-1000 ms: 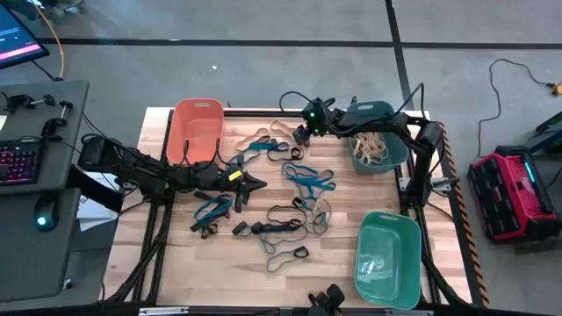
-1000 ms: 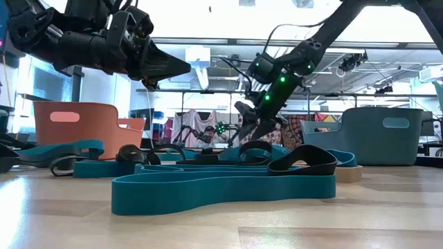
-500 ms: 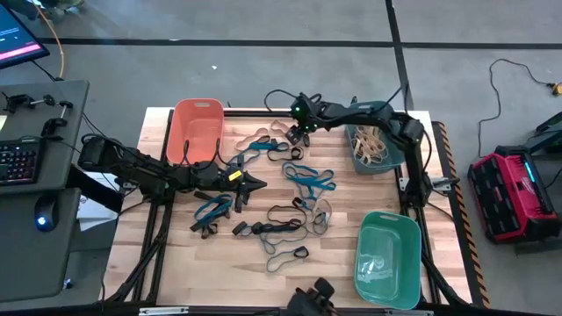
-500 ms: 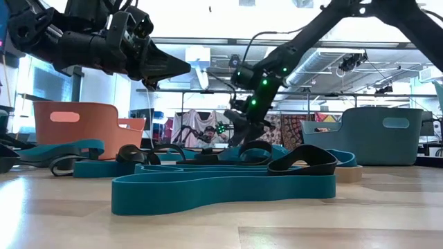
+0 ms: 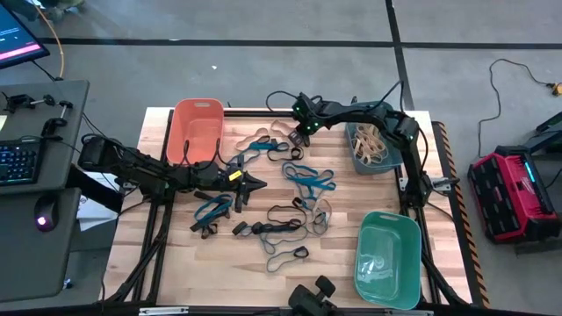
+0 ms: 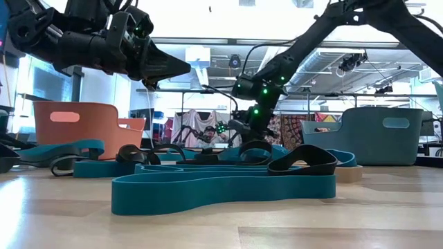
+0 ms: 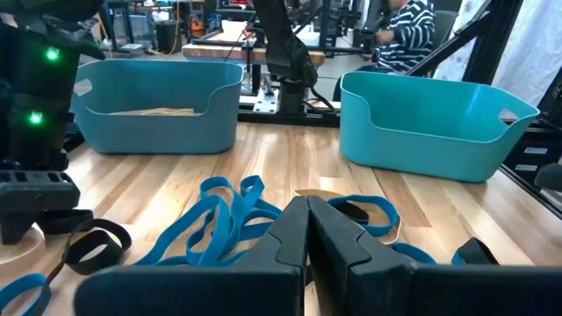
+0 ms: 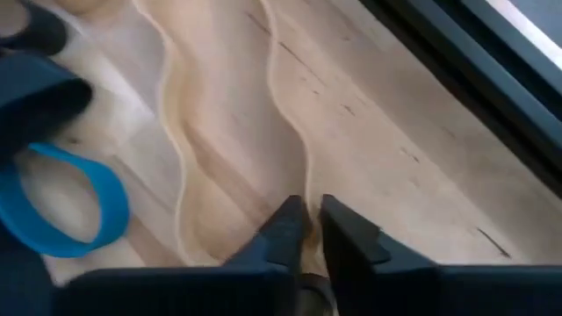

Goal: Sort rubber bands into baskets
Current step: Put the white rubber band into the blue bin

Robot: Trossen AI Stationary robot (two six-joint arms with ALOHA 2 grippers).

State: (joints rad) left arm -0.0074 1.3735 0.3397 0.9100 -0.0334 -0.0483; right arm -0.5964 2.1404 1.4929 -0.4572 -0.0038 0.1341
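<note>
Rubber bands (image 5: 299, 197) lie scattered over the middle of the wooden desk (image 5: 176, 254), shown from above. Three baskets stand on the desk: an orange-salmon basket (image 5: 197, 129) at the far left corner, a dark teal-blue basket (image 5: 375, 140) at the far right holding a heap of tan bands (image 5: 369, 146), and a lighter green basket (image 5: 387, 258) at the near right with nothing inside. Two dark arms reach over the desk. The left hand (image 5: 256, 183) hangs above the bands just left of centre, its fingers (image 7: 303, 237) pressed together on nothing. The right hand (image 5: 301, 133) is low at the far edge of the desk, between the orange-salmon and dark teal-blue baskets; its fingers (image 8: 338, 230) are nearly together, pinching a thin tan band (image 8: 290, 114) that lies in wavy lines on the wood. On the open desk the loose bands are blue, black and tan; they overlap too much for an exact count of each colour. A single blue loop (image 8: 66, 206) lies beside the pinched tan band.
</note>
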